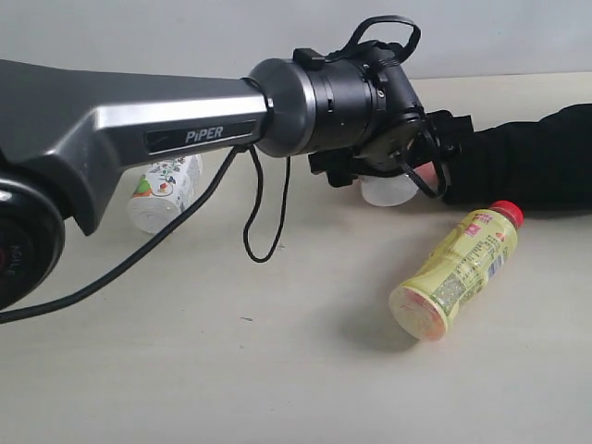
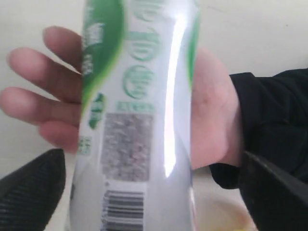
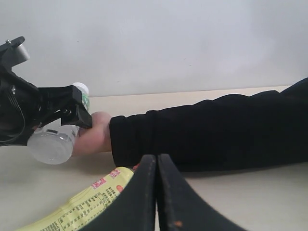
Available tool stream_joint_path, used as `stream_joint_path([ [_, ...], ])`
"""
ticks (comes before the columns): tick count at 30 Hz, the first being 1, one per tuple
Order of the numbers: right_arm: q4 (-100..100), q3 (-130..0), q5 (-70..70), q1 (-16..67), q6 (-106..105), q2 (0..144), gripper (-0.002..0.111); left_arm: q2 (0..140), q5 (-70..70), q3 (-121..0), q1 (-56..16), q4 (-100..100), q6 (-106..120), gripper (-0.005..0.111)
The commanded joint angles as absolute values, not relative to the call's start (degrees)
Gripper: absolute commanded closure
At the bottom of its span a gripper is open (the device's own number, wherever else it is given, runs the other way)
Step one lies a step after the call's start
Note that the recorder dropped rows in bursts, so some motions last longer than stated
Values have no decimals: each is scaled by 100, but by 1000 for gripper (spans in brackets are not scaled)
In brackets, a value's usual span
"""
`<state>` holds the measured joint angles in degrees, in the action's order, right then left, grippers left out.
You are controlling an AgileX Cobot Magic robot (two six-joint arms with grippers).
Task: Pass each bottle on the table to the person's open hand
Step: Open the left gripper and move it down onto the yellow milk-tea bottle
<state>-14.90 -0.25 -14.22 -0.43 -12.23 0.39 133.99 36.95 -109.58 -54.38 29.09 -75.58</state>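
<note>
Handover step: my left tool is released around the white green-label bottle lying in the person's open hand; next, retreat back.

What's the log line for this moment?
left gripper: open around white green-label bottle, against person's open hand | right gripper: shut, empty | on table: yellow bottle, floral bottle

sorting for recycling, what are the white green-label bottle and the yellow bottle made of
White green-label bottle: probably glossy plastic, given the bright glare streak down its side. Yellow bottle: likely plastic wrapped in a printed label, judging by the small text and colour blocks. Look alone cannot confirm either.
</note>
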Motion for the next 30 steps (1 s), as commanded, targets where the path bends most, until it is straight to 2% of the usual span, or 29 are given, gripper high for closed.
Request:
stream_joint_path([
  [1,-1486,0,-1404,-28,-1217,0,108,13365,3777,-10950,-5412,2751,-7476,2],
  [11,-1486,0,-1404,-28,-1217,0,108,13031,3918,-10950,-5412,2137,-6031,2],
  [17,-1486,0,-1404,-28,-1217,0,108,12526,4912,-10950,-5462,1848,-3994,2],
  [21,-1486,0,-1404,-28,-1217,0,108,12309,5745,-10950,-5738,1365,-1731,2],
  [25,-1486,0,-1404,-28,-1217,0,108,12297,6214,-10950,-6094,1365,-1339,2],
  [30,-1486,0,-1404,-28,-1217,0,108,12297,5862,-10950,-6401,1365,-803,2],
])
